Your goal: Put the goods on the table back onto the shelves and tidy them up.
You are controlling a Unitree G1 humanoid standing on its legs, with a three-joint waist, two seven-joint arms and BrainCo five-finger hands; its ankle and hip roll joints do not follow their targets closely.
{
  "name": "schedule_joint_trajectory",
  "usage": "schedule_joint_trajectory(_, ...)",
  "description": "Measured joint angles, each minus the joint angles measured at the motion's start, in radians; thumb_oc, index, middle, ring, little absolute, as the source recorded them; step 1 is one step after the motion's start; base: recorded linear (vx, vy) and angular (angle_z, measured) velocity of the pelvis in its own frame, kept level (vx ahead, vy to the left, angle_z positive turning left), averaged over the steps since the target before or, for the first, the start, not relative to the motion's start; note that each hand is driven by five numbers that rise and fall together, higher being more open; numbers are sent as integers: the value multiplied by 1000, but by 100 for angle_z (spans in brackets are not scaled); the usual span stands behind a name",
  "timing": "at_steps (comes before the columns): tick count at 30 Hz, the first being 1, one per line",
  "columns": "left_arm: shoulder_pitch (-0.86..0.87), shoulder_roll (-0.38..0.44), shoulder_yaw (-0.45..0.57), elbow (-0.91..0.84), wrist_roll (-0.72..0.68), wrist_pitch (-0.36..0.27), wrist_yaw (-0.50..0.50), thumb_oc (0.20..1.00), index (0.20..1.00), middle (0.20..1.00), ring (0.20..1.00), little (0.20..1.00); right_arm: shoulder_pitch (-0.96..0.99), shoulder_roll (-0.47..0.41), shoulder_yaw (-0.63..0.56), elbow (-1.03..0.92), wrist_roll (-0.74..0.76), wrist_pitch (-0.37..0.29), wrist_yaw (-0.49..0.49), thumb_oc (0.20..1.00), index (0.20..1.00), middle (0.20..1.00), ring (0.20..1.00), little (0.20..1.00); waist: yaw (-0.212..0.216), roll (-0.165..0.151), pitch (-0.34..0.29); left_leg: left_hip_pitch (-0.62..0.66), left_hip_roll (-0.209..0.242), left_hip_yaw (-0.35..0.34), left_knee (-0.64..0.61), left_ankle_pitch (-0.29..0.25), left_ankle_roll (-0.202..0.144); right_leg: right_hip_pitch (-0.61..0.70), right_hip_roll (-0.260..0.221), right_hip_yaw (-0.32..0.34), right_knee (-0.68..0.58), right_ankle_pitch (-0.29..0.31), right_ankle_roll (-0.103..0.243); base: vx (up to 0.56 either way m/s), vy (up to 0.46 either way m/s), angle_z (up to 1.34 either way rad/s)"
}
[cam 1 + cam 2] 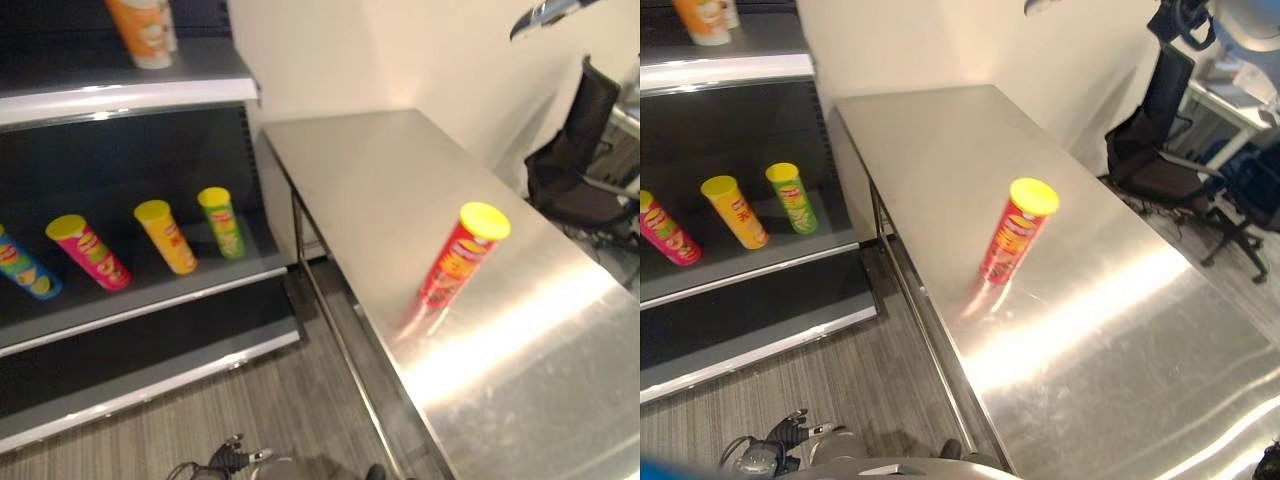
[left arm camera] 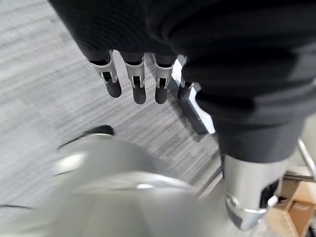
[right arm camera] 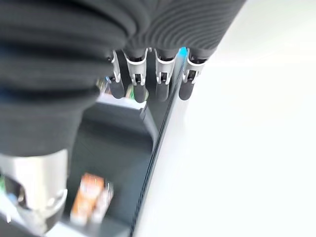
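One red can (image 1: 460,254) stands upright on the steel table (image 1: 360,180), so pickup is not begun: left hand (image 2: 134,79) hangs low and right hand (image 3: 148,79) is raised, both open and empty, and one must reach it before shelving it on the shelf (image 1: 150,285).

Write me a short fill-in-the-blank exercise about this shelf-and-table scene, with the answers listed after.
1. The red cylindrical chip can with the yellow lid stands upright on the ____ steel table.
2. On the dark shelf, the green chip can stands beside the ____ chip can.
3. The left hand has straight fingers and holds ____.
4. The right hand is raised with its fingers ____.

Answers: silver; yellow; nothing; straight
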Motion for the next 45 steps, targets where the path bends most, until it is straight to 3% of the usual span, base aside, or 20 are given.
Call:
schedule_joint_trajectory(1, 13, -3, 9, 8, -24, 1, 0, 1000, 1000, 1000, 1000, 1000, 45, 8, -25, -1, 16, -2, 1, 1000, 1000, 1000, 1000, 1000, -5, -8, 5, 33, 13, -68, -84, -6, -9, -6, 12, 35, -3, 0, 2, 191, 226, -106)
schedule_joint_trajectory(3, 18, -7, 11, 35, -35, 2, 0, 1000, 1000, 1000, 1000, 1000, 85, 26, -27, 0, 50, 0, 6, 1000, 1000, 1000, 1000, 1000, -9, 16, 8, 113, 82, -132, -247, -7, -9, -10, 52, 128, -27, 22, 17, 167, 345, -107)
schedule_joint_trajectory(4, 5, -13, 12, 38, -35, 1, 1, 1000, 1000, 1000, 1000, 1000, 194, 24, -109, -25, 86, -3, 22, 1000, 1000, 1000, 1000, 1000, -8, 42, 1, 162, 104, -167, -319, -7, -9, -17, 68, 202, -52, 30, 26, 164, 569, -108)
schedule_joint_trajectory(5, -11, -28, 14, 40, -35, 1, 2, 1000, 1000, 1000, 1000, 1000, 277, 11, -193, -50, 91, -1, 29, 1000, 1000, 1000, 1000, 1000, -17, 56, 4, 165, 90, -135, -320, -6, -7, -18, 53, 206, -74, 55, 37, 81, 663, -92)
schedule_joint_trajectory(7, -32, -89, 30, 33, -31, -9, 3, 1000, 1000, 1000, 1000, 1000, 595, 19, -499, -132, 114, 1, 29, 1000, 1000, 1000, 1000, 1000, -42, 124, 0, 189, 41, -34, -336, -29, 12, -21, 6, 199, -81, 99, 65, 54, 578, -21)
schedule_joint_trajectory(8, -45, -91, 28, 34, -30, -11, 7, 1000, 1000, 1000, 1000, 1000, 737, 47, -600, -169, 113, -2, 27, 1000, 1000, 1000, 1000, 1000, -61, 108, -7, 193, -19, -17, -340, -24, 24, -30, -47, 205, -80, 100, 67, 45, 459, -3)
schedule_joint_trajectory(9, -43, -95, 8, 32, -22, -11, 8, 1000, 1000, 1000, 1000, 1000, 860, 66, -683, -196, 111, 4, 30, 1000, 1000, 1000, 1000, 1000, -63, 104, -10, 178, -66, -4, -341, -34, 72, -36, -104, 198, -80, 101, 81, -15, 432, -7)
schedule_joint_trajectory(10, -43, -88, -5, 8, -17, -14, 9, 1000, 1000, 1000, 1000, 1000, 925, 105, -712, -199, 111, 7, 29, 1000, 1000, 1000, 1000, 1000, -78, 105, -16, 181, -118, 11, -339, -37, 97, -46, -150, 165, -72, 93, 60, -19, 544, -25)
schedule_joint_trajectory(11, -42, -71, -10, -12, -16, -21, 17, 1000, 1000, 1000, 1000, 1000, 946, 134, -712, -204, 110, 24, 29, 1000, 1000, 1000, 1000, 1000, -80, 95, -14, 171, -167, 37, -327, -45, 123, -70, -186, 211, -56, 121, 50, -21, 380, -45)
schedule_joint_trajectory(13, -43, -49, -9, -13, -13, -20, 33, 1000, 1000, 1000, 1000, 1000, 1003, 255, -740, -218, 101, 40, 24, 1000, 1000, 1000, 1000, 1000, -78, 106, -11, 158, -238, 106, -338, -51, 188, -151, -237, 217, -40, 249, 82, -23, 355, -85)
schedule_joint_trajectory(16, -32, -32, 24, -20, -13, -18, 35, 1000, 1000, 1000, 1000, 1000, 1070, 314, -756, -244, 64, 43, 17, 1000, 1000, 1000, 1000, 1000, -67, 97, -1, 151, -234, 168, -329, -79, 223, -207, -242, 161, -15, 349, 100, -6, 207, -71)
schedule_joint_trajectory(18, -28, -29, 30, -22, -9, -18, 35, 1000, 1000, 1000, 1000, 1000, 1116, 304, -787, -242, 57, 49, 14, 1000, 1000, 1000, 1000, 1000, -94, 100, -1, 166, -238, 165, -347, -72, 238, -196, -223, 164, -6, 328, 131, 6, 154, -5)
schedule_joint_trajectory(19, -36, -28, 41, -19, 18, -20, 35, 1000, 1000, 1000, 1000, 1000, 1210, 311, -911, -261, 23, 48, 6, 1000, 1000, 1000, 1000, 1000, -85, 94, 5, 160, -231, 160, -343, -55, 250, -199, -198, 195, 31, 259, 167, 45, 79, 4)
schedule_joint_trajectory(21, -34, -31, 41, -4, 26, -15, 31, 1000, 1000, 1000, 1000, 1000, 1242, 315, -1020, -260, 22, 43, -22, 1000, 1000, 1000, 1000, 1000, -88, 89, 11, 167, -239, 168, -344, -61, 252, -171, -172, 214, 4, 244, 165, 113, 58, -2)
schedule_joint_trajectory(22, -33, -32, 39, -11, 30, -15, 30, 1000, 1000, 1000, 1000, 1000, 1336, 347, -1086, -272, 22, 41, -27, 1000, 1000, 1000, 1000, 1000, -80, 94, 19, 182, -231, 154, -344, -64, 248, -158, -166, 213, 5, 214, 186, 155, -22, 16)
schedule_joint_trajectory(24, -16, -34, 39, -23, 54, -15, 27, 1000, 1000, 1000, 1000, 1000, 1505, 360, -1206, -295, -17, 41, -28, 1000, 1000, 1000, 1000, 1000, -96, 83, 21, 196, -234, 124, -349, -79, 237, -95, -120, 280, -82, 153, 174, 132, -66, 38)
schedule_joint_trajectory(25, -5, -40, 40, -22, 56, -15, 25, 1000, 1000, 1000, 1000, 1000, 1511, 363, -1235, -292, -18, 46, -32, 1000, 1000, 1000, 1000, 1000, -91, 78, 22, 204, -236, 129, -350, -84, 227, -88, -124, 290, -81, 116, 147, 104, -103, 9)
schedule_joint_trajectory(30, 17, -94, 39, -45, 65, -6, 16, 1000, 1000, 1000, 1000, 1000, 1455, 356, -1211, -284, -8, 48, -48, 1000, 1000, 1000, 1000, 1000, -117, 119, 9, 227, -165, 122, -349, -84, 171, -53, -55, 262, -77, 100, 112, 76, -94, 2)
schedule_joint_trajectory(33, -1, -101, 38, -55, 65, -7, 14, 1000, 1000, 1000, 1000, 1000, 1456, 357, -1199, -283, 5, 47, -15, 1000, 1000, 1000, 1000, 1000, -115, 117, 10, 229, -144, 100, -349, -79, 156, -44, -36, 239, -77, 94, 103, 53, -65, 19)
schedule_joint_trajectory(45, 22, -108, 39, -40, 96, 3, -5, 1000, 1000, 1000, 1000, 1000, 1437, 370, -1069, -285, 86, 47, 77, 1000, 1000, 1000, 1000, 1000, -89, 123, -14, 227, -145, 55, -350, -75, 152, -17, -42, 196, -79, 87, 91, 25, -25, 11)
